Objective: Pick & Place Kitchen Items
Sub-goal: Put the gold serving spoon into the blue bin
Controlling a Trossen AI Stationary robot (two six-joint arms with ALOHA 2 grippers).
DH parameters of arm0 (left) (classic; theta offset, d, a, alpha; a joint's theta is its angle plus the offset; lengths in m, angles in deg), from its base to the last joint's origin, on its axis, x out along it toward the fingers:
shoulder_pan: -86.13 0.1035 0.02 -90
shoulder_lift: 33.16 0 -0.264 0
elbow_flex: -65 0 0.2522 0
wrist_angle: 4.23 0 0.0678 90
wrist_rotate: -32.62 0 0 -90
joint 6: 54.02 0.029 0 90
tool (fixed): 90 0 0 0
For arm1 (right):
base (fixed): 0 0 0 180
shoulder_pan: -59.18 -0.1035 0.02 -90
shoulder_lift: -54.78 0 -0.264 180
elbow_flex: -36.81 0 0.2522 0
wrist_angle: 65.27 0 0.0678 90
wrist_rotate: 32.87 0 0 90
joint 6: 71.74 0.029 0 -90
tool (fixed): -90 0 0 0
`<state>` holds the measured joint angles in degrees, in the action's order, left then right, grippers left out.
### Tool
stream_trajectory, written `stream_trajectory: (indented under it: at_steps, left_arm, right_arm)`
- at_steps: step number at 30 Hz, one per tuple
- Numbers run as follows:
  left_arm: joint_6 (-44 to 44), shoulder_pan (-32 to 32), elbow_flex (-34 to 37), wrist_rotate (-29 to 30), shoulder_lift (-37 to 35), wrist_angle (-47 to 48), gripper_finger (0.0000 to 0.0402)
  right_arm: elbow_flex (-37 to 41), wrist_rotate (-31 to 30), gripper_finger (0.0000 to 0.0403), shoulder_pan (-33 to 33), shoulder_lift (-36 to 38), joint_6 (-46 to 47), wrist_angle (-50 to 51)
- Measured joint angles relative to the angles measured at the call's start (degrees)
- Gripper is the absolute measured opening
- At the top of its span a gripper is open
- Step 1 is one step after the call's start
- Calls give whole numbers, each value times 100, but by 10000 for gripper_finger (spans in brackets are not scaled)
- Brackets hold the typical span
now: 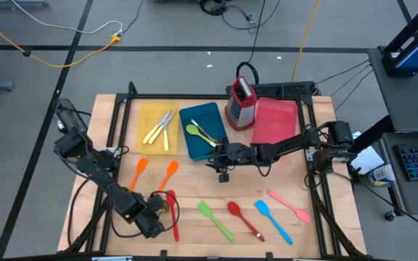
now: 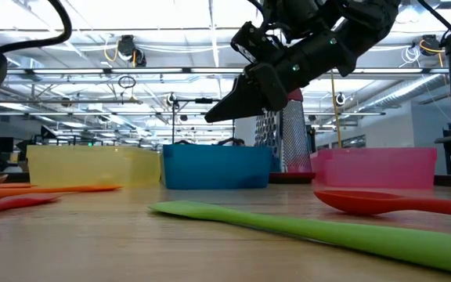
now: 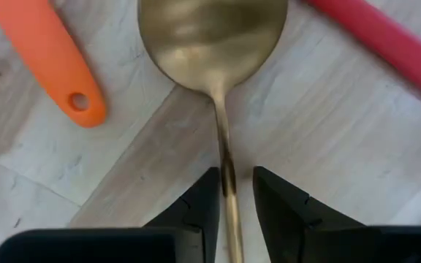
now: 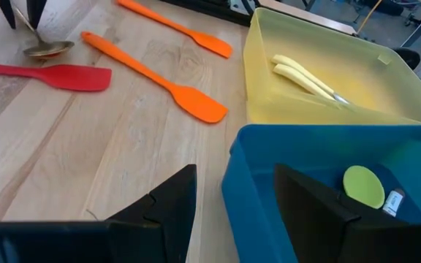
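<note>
Slim gold spoon (image 3: 212,44), shiny round bowl

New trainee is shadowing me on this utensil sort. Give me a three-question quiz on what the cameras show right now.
1. True or false: the left gripper has its fingers on either side of the gold spoon handle.
2. Which tray holds the green spoon? A yellow tray, B blue tray, C pink tray.
3. Fill in: the right gripper hangs open by the ___ tray's near edge.

Key: 1 true; 2 B; 3 blue.
</note>
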<state>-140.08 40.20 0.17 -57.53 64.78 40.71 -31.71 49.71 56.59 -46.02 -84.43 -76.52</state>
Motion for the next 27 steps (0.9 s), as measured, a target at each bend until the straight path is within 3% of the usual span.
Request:
stream_trajectory:
  at_steps: [4,9,16,22,27]
  left_arm:
    - [92,0,-15,-2,57,221,75]
    - [310,15,-9,101,53,300,14]
    - [872,161,-245,261,59,632,14]
    - [1533,464,-1072,1309,83,1841,18]
    - [2399,788,-1792,1667,76,2701,8]
  right_arm:
    - [2,1,178,0,-2,0,-11]
    - [2,0,178,0,-2,0,-2]
    - [2,2,178,0,-2,0,0]
    - [1,2,178,0,-2,0,0]
    - [0,-2,178,-16,2,-21,65]
